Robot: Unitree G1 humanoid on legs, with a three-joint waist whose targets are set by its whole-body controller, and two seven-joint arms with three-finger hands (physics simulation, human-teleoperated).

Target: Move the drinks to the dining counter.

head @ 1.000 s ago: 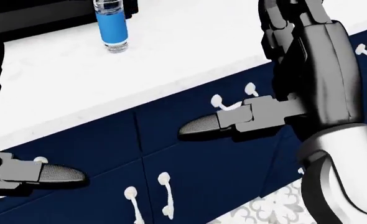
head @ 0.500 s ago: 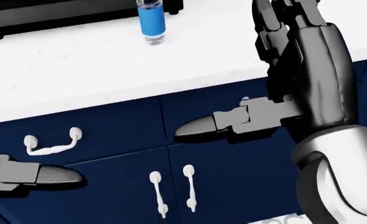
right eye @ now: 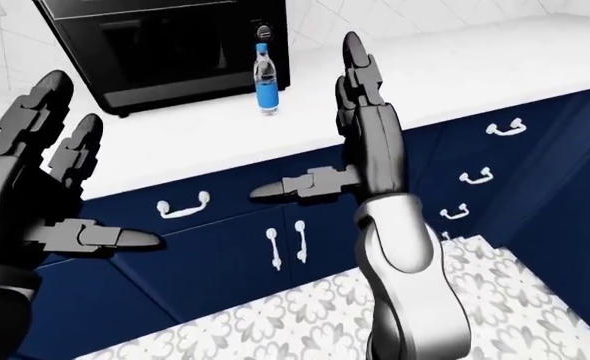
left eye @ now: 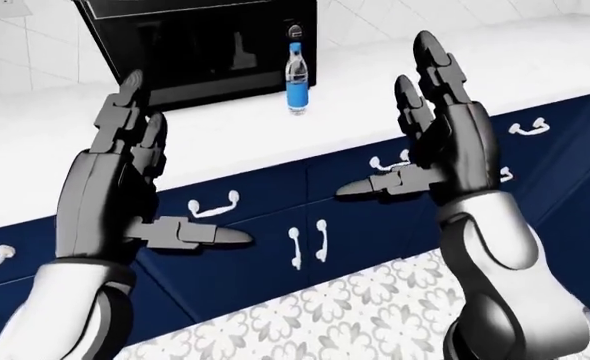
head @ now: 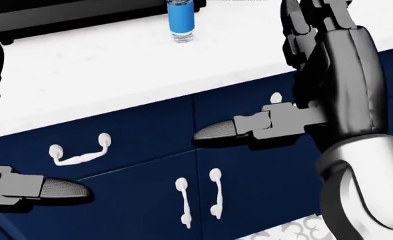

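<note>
Meanwhile the whole head view is shifting between the earlier pictures and this one: the drawer pulls and cupboard handles (head: pixel 197 198) are sliding across the picture together and the bottle is drifting rightward along the top edge, so the camera is moving with the robot rather than anything on the surface being pushed. The blue-filled bottle (left eye: pixel 296 78) is standing upright on the white surface (left eye: pixel 225 142), just beside the lower right corner of the black oven (left eye: pixel 195 45), well beyond both hands and between them in the eye views.

Neither hand is carrying anything. The left hand (left eye: pixel 125 161) is raised with its fingers spread wide and thumb jutting inward; the right hand (right eye: pixel 365 127) is likewise held up and splayed wide, its thumb pointing toward the left hand. Both are hanging over the blue cabinet fronts, short of the surface edge.

My reading is that the robot is squaring up to the bottle, with the pickup not yet begun. The right hand looks the nearer one for reaching it.
</note>
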